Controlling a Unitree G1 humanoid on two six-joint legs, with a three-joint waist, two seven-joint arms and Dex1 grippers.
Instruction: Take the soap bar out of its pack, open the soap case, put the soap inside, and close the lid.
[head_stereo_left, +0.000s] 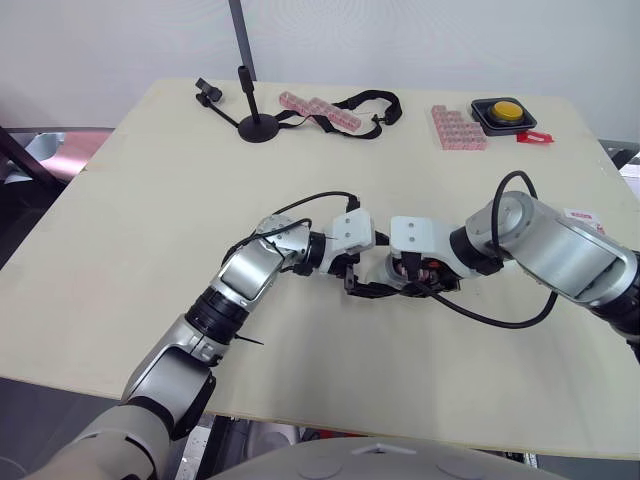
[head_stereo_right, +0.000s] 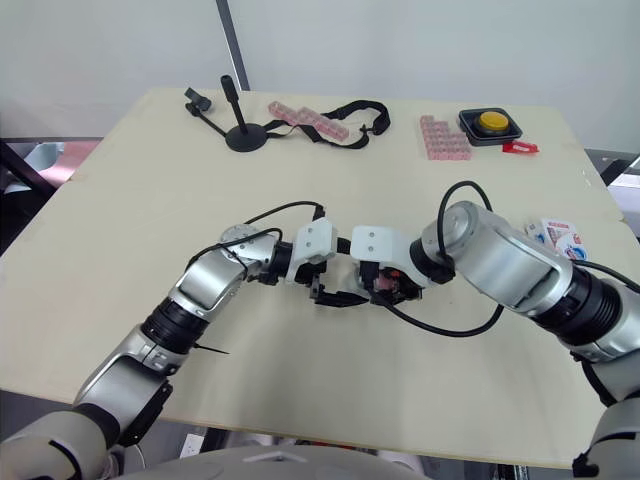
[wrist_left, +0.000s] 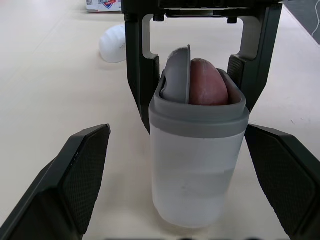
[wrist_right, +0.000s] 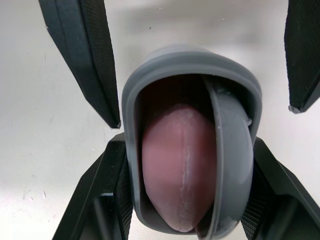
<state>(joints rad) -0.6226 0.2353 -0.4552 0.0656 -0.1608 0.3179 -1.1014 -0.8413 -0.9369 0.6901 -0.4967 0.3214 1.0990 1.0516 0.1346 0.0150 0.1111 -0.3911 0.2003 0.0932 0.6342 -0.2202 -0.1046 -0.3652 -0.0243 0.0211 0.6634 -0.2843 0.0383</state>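
Note:
The translucent soap case (wrist_left: 197, 170) with a grey rim stands upright at the table's middle (head_stereo_right: 385, 283). A pink soap bar (wrist_right: 180, 170) sits inside it, and the grey lid (wrist_right: 232, 160) is tucked on edge beside the soap. My right gripper (wrist_right: 187, 145) comes down from above, its fingers (wrist_left: 142, 65) pressed against both sides of the case. My left gripper (wrist_left: 177, 132) faces the case from the side, open, with its fingers (wrist_left: 82, 170) wide of the walls and not touching.
The soap pack (head_stereo_right: 555, 238) lies at the right edge with a white rounded lump (wrist_left: 112, 44) near it. At the back stand a black stand (head_stereo_left: 258, 125), pink block strips (head_stereo_left: 458, 128), a strap (head_stereo_left: 370, 100) and a yellow button box (head_stereo_left: 505, 112).

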